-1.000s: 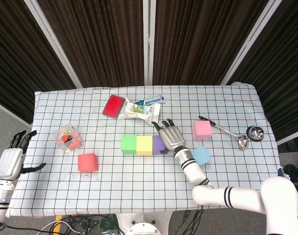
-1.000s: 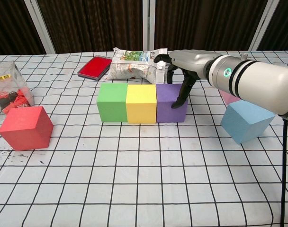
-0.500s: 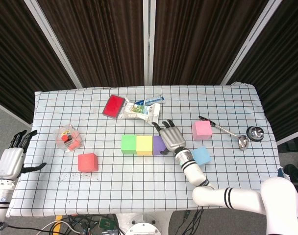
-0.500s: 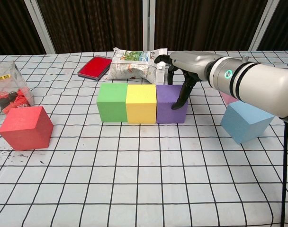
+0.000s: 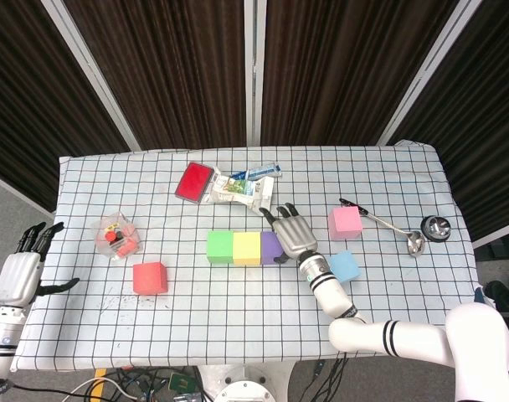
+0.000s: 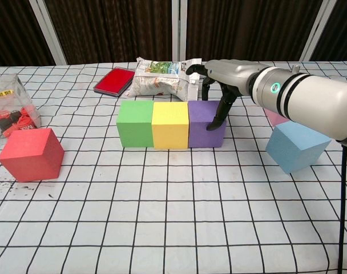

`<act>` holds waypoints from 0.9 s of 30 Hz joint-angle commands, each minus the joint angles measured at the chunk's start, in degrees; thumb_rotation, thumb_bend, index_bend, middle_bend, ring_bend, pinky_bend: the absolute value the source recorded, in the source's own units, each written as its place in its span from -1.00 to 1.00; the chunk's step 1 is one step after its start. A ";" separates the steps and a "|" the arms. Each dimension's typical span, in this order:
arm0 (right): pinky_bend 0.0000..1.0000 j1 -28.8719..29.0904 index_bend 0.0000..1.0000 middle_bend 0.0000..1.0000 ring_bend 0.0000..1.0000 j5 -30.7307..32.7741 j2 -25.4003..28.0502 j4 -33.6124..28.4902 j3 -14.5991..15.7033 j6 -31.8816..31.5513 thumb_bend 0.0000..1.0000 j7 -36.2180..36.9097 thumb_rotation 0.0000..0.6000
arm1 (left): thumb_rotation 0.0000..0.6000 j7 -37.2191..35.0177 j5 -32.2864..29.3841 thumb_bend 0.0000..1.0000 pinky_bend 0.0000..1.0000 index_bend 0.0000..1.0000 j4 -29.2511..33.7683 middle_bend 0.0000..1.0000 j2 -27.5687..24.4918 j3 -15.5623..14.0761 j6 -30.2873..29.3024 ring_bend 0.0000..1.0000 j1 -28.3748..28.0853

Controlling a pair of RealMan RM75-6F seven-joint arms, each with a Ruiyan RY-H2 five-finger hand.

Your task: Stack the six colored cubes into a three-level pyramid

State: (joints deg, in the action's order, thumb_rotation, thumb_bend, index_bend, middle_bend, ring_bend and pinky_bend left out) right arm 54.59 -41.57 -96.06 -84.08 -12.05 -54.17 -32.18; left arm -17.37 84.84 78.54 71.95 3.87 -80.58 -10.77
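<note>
Nothing has shifted since a second ago. Near the front-left edge sits the red cube [image 6: 31,154], unstacked. Mid-table, green [image 6: 135,123], yellow [image 6: 170,124] and purple [image 6: 206,123] touch in a base row; right hand [image 6: 225,74] rests loose fingers on purple, likely squaring it. Blue [image 6: 296,146] and pink [image 5: 344,222] wait right. Left hand [image 5: 20,272] hangs spread off the left edge.

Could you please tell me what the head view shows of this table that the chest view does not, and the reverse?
Only the head view shows the left hand off the table's left edge, fingers apart and empty, and the ladle.

Only the chest view shows, from the side, the right hand with its fingers hanging down onto the purple cube.

Both show the green cube, yellow cube, red cube and blue cube.
</note>
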 commanded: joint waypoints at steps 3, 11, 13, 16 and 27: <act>-1.00 0.08 -1.00 0.11 -0.81 0.19 -0.15 0.26 0.03 0.07 -0.84 -0.10 1.00 | 1.00 0.06 -0.09 -1.00 -1.00 -0.84 -0.01 -0.71 -0.01 0.04 0.01 -1.00 0.01; -1.00 0.08 -1.00 0.07 -0.81 0.08 -0.27 0.45 -0.05 0.31 -0.84 0.30 1.00 | 1.00 0.36 -0.12 -1.00 -1.00 -0.84 0.18 -0.71 -0.15 0.15 0.02 -1.00 -0.07; -1.00 0.04 -1.00 0.04 -0.81 -0.21 -0.26 0.41 -0.10 0.21 -0.84 0.48 1.00 | 1.00 0.41 -0.13 -1.00 -1.00 -0.84 0.24 -0.71 -0.18 0.16 -0.01 -1.00 -0.06; -1.00 -0.02 -1.00 -0.01 -0.81 -0.51 -0.22 0.46 -0.03 0.33 -0.85 0.71 1.00 | 1.00 0.48 -0.13 -1.00 -1.00 -0.84 0.26 -0.71 -0.18 0.12 0.01 -1.00 -0.04; -1.00 0.21 -1.00 -0.26 -0.82 -0.56 -0.25 0.81 0.21 1.39 -0.85 0.94 1.00 | 1.00 0.21 -0.29 -1.00 -1.00 -0.84 -0.17 -0.71 0.02 0.05 0.29 -1.00 -0.03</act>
State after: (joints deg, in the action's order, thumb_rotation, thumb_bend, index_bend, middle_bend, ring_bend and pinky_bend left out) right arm 54.79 -42.14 -96.31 -83.28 -11.84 -52.79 -31.24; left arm -17.16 84.55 78.36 71.97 3.92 -80.29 -10.80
